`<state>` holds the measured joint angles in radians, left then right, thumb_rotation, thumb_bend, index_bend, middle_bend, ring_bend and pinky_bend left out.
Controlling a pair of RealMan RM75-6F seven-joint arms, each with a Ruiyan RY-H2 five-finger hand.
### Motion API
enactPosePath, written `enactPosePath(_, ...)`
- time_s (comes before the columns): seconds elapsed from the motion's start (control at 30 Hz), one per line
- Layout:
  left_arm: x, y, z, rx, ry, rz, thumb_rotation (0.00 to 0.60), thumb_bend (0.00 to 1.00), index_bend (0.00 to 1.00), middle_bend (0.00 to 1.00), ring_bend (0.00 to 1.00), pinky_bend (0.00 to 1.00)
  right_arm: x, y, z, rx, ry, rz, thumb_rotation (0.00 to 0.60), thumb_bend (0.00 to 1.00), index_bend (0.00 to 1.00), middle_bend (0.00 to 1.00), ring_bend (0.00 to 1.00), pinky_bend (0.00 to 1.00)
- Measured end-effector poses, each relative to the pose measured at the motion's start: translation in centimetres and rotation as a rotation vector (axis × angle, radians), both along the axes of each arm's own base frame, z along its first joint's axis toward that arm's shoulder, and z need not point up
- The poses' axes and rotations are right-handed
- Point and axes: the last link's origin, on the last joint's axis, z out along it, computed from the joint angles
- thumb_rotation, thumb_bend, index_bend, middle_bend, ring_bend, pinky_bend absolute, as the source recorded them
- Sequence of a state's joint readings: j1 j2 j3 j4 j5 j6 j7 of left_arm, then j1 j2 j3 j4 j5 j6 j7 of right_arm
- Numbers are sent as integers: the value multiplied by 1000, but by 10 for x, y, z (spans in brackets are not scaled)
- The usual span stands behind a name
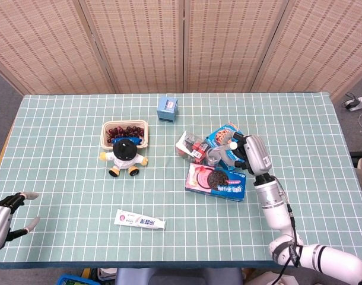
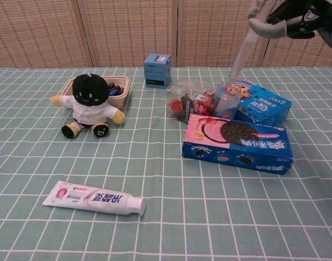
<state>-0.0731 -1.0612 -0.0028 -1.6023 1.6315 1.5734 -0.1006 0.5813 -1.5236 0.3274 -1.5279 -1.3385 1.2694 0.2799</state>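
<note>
Hovering over the snack cluster, right hand (image 1: pixel 245 149) sits above the blue cookie box (image 1: pixel 230 138), fingers curled loosely around a long translucent tube pointing toward the clear plastic cup (image 1: pixel 213 157). Tube visibly in its grip, but chest view only catches the hand (image 2: pixel 288 22) at the top right edge, partly cropped, w/ a long pale tube (image 2: pixel 239 54) slanting down toward the cup (image 2: pixel 227 100). Whether the tube touches the cup rim can't be told.

Cup stands upright betw. the clear bag of small red packs (image 1: pixel 190 146) and the blue cookie box, just behind the pink-and-blue Oreo box (image 1: pixel 216 181), which lies flat nearest the table's front edge in that cluster.

Left hand (image 1: pixel 6 209) is far off at the bottom left corner of the head view, near the table edge, fingers spread apart, holding nothing; not seen in chest view.

Further out: black-headed plush doll (image 1: pixel 125 155) in a white shirt, sitting right in front of the beige tray of dark red fruit (image 1: pixel 126 131). Small blue carton (image 1: pixel 167 108) upright at the back, well apart from the rest. Toothpaste tube (image 1: pixel 140 221) lies flat near the front, cap end pointing right. All on a green checked tablecloth (image 1: pixel 62 119).
</note>
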Motion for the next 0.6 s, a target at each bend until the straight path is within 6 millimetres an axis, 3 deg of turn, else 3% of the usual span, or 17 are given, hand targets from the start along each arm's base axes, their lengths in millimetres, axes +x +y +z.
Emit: enactPosePath(0.6,0,-1,2,6,-7,0,600,241,421,397,443,594,-5,-6,-25,55,4,-20,600,662,793,1000,1000,1000)
